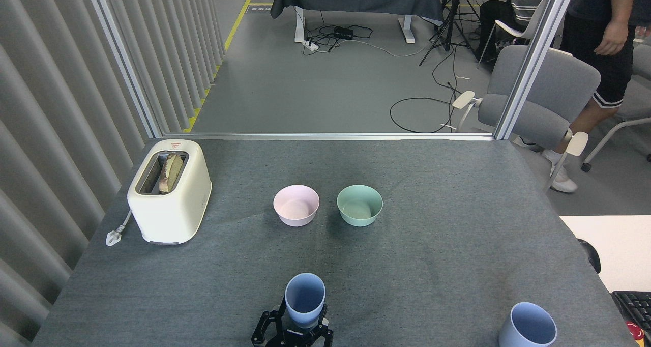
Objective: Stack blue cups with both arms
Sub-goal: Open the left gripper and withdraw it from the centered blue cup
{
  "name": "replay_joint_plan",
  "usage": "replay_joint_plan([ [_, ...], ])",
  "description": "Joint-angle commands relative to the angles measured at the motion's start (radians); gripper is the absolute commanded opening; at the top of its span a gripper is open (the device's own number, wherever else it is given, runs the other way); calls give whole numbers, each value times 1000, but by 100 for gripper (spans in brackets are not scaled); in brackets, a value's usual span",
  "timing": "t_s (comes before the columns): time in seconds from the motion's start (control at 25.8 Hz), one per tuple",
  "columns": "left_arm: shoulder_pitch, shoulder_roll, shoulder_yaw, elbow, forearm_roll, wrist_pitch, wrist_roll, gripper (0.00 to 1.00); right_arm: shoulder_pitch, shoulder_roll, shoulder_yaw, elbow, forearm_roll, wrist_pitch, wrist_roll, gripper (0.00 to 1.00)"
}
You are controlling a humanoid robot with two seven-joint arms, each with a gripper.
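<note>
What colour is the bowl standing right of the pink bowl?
Mint green, clearest in the head view.

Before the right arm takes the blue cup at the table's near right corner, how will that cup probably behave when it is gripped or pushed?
The blue cup looks rigid, so it should likely keep its shape under the fingers. Its matte surface suggests decent grip. It stands upright and empty, taller and narrower than the mint-green bowl, so a push near the rim could probably tip it; once on its side it may roll.

Single head view, angled forward-down over table (457,265).
</note>
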Motion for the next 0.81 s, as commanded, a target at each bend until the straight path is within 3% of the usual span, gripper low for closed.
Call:
replay_joint_plan([
  [0.0,-2,0,1,5,6,0,5,72,-2,0,0,0,2,0,0,100],
  [0.15,-2,0,1,11,9,2,4,93,-2,-2,0,0,0,0,0,100],
  [0.31,-1,4,-6,13,7,-6,4,99,-2,-2,0,12,0,0,0,100],
  [0.77,93,21,0,-36,6,-6,5,100,1,2,0,14,0,0,-5,100],
])
